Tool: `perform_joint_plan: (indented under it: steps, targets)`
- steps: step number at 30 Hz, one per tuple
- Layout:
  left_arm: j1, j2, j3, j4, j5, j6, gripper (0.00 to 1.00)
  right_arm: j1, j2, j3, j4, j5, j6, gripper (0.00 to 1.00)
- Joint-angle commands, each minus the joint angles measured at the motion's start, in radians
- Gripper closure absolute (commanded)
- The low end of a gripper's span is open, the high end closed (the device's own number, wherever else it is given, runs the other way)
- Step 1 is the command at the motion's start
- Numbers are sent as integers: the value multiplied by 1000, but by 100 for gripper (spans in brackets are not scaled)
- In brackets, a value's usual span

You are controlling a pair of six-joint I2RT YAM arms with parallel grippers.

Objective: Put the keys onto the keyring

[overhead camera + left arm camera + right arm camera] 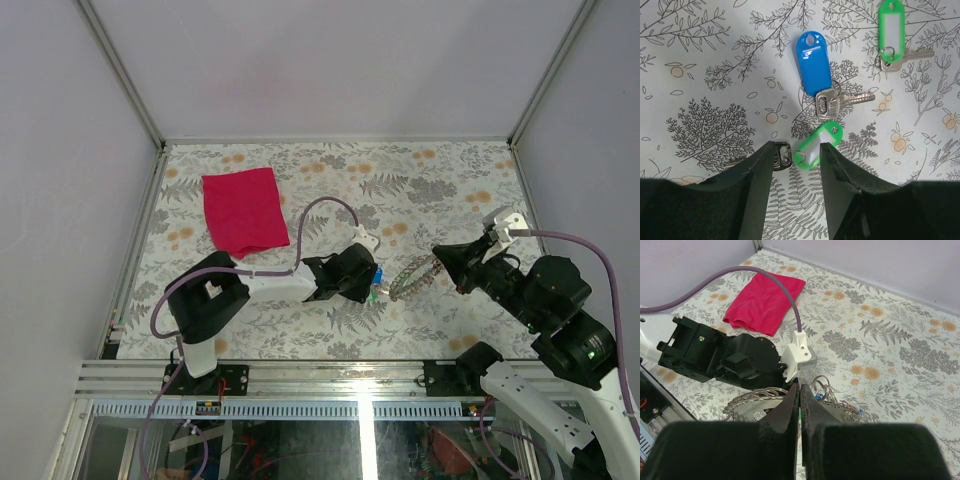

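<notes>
The keyring (412, 276) sits right of the middle of the bench (450, 190), toward its front edge, its rim pinched in my closed right gripper (800, 390). Just left of it the keys (828, 103) lie loose. My left gripper (799, 150), jaws partly apart, straddles a green-tagged key (821, 144).

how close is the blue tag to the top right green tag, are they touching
Apart. The left wrist view shows a plain strip of patterned table between the blue tag and the top right green tag.

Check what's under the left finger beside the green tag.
A dark key head pokes out at its edge, ringed to the green tag. The finger covers the blade.
</notes>
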Motion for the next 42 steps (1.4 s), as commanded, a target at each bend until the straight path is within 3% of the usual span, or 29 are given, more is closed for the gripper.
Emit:
perform_joint_plan:
  steps: [1,9,19,42]
  targets:
    - [6,25,43,18,-40,-17,59,6,-3,5,85,-11,11,100]
    - [7,-1,30,7,-46,-25,61,5,-5,-6,87,-15,11,100]
    - [4,-157,-112,73,-56,-101,61,5,4,-22,99,-23,10,100]
    - [57,-69,-226,231,76,-193,60,5,20,-31,94,-23,17,100]
